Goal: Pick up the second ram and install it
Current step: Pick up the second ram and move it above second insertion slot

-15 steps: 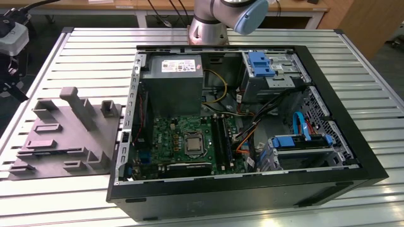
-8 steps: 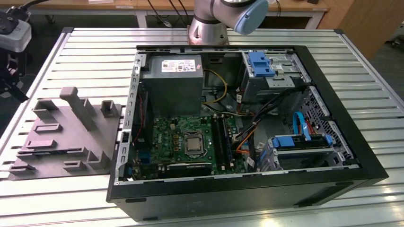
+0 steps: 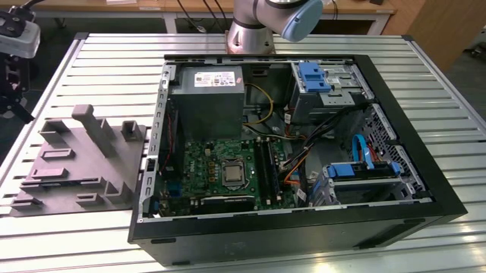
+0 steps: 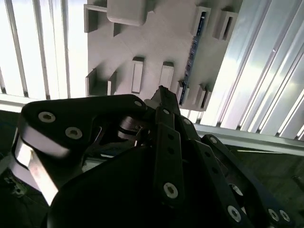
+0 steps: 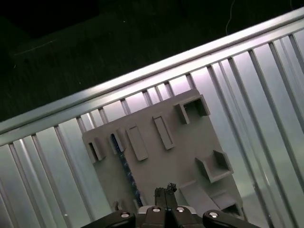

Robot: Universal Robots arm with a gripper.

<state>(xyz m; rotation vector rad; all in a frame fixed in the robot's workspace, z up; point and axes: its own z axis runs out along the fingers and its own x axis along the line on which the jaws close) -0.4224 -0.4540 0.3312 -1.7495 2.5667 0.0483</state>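
The second ram is a thin dark-blue stick standing on edge in a slot of a grey holder tray. In the second wrist view the ram runs along one side of the tray. My gripper hangs well above the tray, its tip beside the ram's near end. Its fingers are shut together with nothing between them. In the second wrist view the gripper also points down at the tray. The black memory slots lie on the green motherboard inside the open computer case.
The grey tray sits on the slatted metal table at the exterior view's left, near the table's edge rail. The case holds a grey power-supply box, cables and blue drive brackets. My dark gripper hangs at the far left.
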